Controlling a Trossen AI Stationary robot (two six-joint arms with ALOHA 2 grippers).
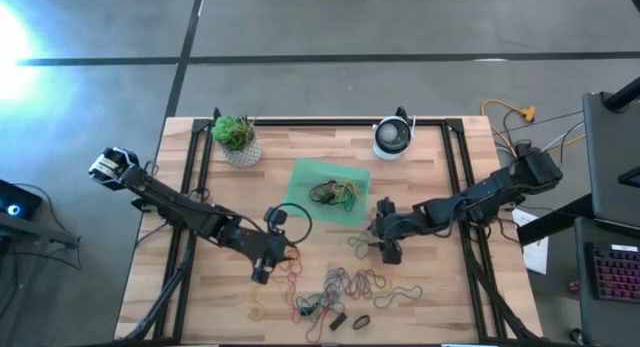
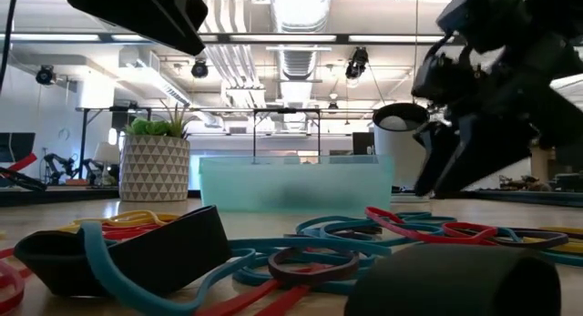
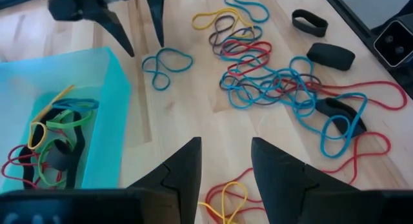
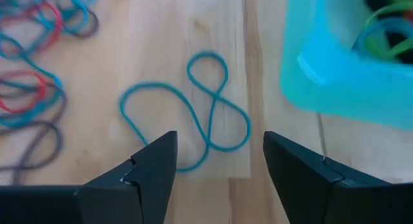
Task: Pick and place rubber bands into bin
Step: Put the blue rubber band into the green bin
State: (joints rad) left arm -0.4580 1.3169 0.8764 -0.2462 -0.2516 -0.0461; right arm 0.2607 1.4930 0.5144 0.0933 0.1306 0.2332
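Observation:
The green translucent bin [image 1: 312, 177] sits mid-table and holds several rubber bands [image 1: 335, 194]. Many more bands [image 1: 345, 285] lie tangled on the wood near the front edge. My left gripper [image 1: 272, 270] hangs open left of the pile, over a red and yellow band [image 3: 226, 199]. My right gripper [image 1: 385, 249] is open just right of the bin's near corner. Below it on the table lies a single band twisted into a figure eight [image 4: 193, 114], a little ahead of its fingers. The bin's wall [image 4: 335, 75] shows close beside that band.
A small potted plant [image 1: 238, 137] and a round white and dark device [image 1: 393, 137] stand at the far edge. A dark cable loop [image 1: 288, 219] sticks out from my left arm's wrist. Thick black bands [image 3: 330, 55] rest at the pile's edge. Dark frame rails [image 1: 455, 177] run along both sides.

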